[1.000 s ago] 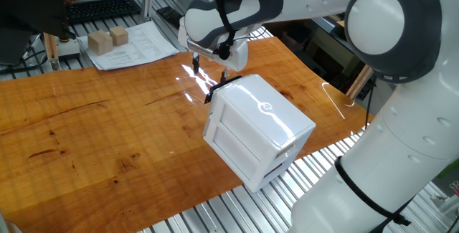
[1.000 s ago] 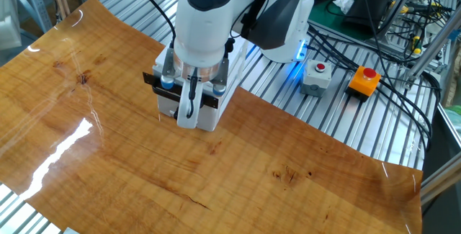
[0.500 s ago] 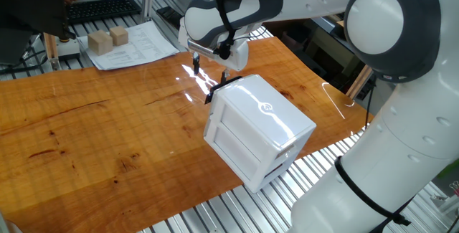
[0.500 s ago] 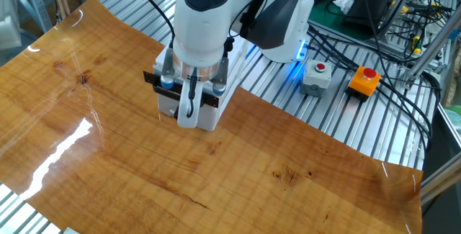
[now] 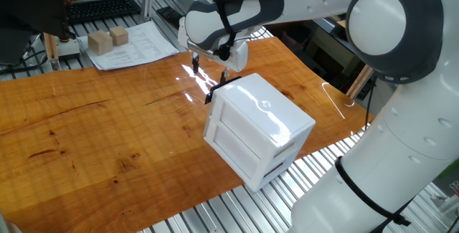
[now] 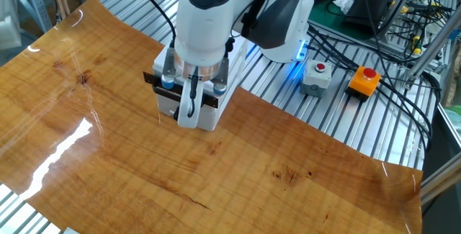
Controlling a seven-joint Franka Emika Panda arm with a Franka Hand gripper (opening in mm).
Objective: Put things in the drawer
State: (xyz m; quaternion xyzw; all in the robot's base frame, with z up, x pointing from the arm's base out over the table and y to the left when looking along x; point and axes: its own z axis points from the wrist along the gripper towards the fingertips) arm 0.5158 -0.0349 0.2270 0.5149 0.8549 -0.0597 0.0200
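The white cabinet (image 5: pixel 262 122) with a round logo on top stands near the table's front right edge. A black handle (image 5: pixel 209 96) shows at its far top edge, and the drawer behind it looks pushed in. My gripper (image 5: pixel 209 69) hangs just behind that edge, open, with nothing visible between its fingers. In the other fixed view the gripper (image 6: pixel 193 86) sits right over the black handle (image 6: pixel 209 100), hiding most of the cabinet (image 6: pixel 225 88). The small wooden cube is not in view.
Two larger pale wooden blocks (image 5: pixel 107 39) rest on paper sheets (image 5: pixel 136 46) at the back left, with a keyboard (image 5: pixel 104 7) behind them. Past the table in the other fixed view lie a button box (image 6: pixel 317 75), an orange box (image 6: pixel 364 80) and cables.
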